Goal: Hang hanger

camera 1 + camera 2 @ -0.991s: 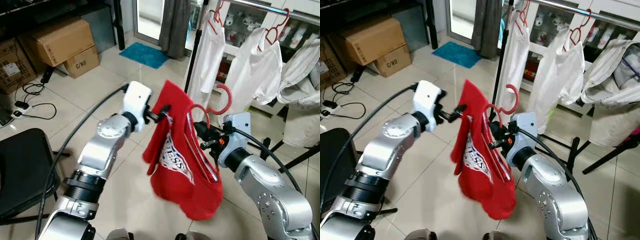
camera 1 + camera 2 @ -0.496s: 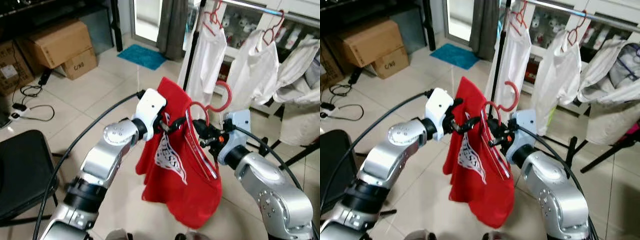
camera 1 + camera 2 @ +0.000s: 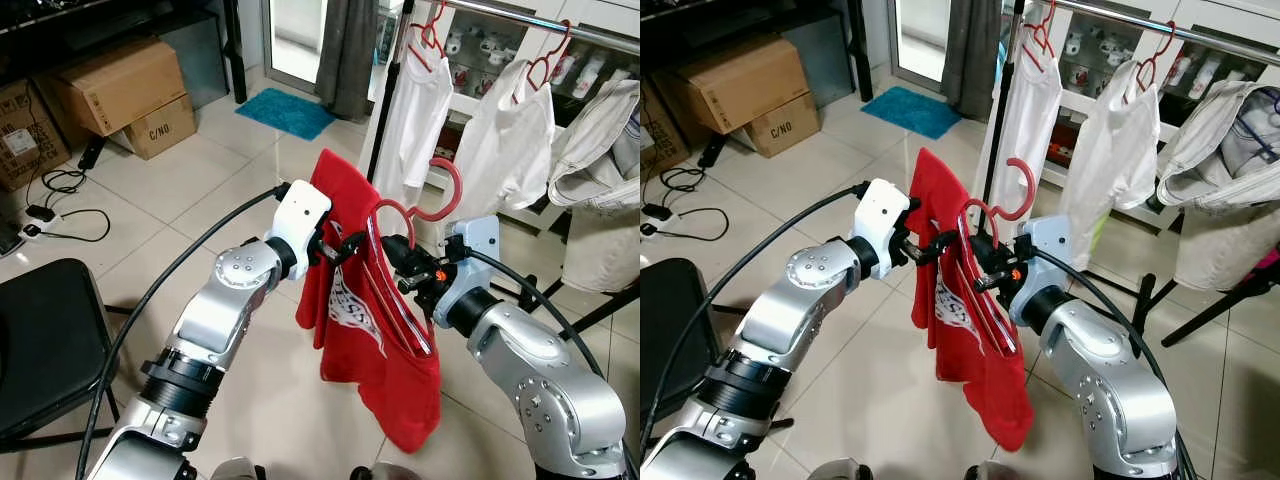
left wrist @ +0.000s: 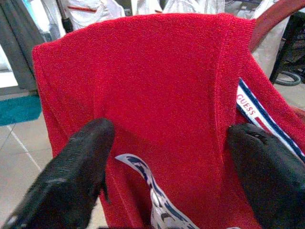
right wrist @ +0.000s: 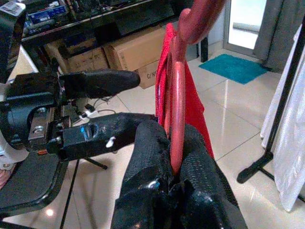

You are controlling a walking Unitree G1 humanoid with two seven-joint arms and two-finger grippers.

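Note:
A red shirt (image 3: 370,330) with a white logo hangs on a red plastic hanger (image 3: 440,195), whose hook points up toward the clothes rail (image 3: 560,18). My right gripper (image 3: 400,255) is shut on the hanger's neck; in the right wrist view the fingers (image 5: 152,157) clamp the red hanger (image 5: 175,114). My left gripper (image 3: 345,248) is at the shirt's left shoulder. In the left wrist view its fingers (image 4: 81,162) stand wide apart and open, with the red shirt (image 4: 157,95) just beyond them.
White shirts (image 3: 415,110) (image 3: 510,130) hang on red hangers from the rail, whose black upright pole (image 3: 385,90) stands just behind the red shirt. At the left are a black chair (image 3: 40,340), cardboard boxes (image 3: 120,80) and floor cables (image 3: 60,200). A teal mat (image 3: 288,110) lies by the curtain.
My left arm has swung right, up to the shirt's shoulder. The shirt, spread wide before, now hangs narrower and straighter. The right gripper has kept its hold on the hanger.

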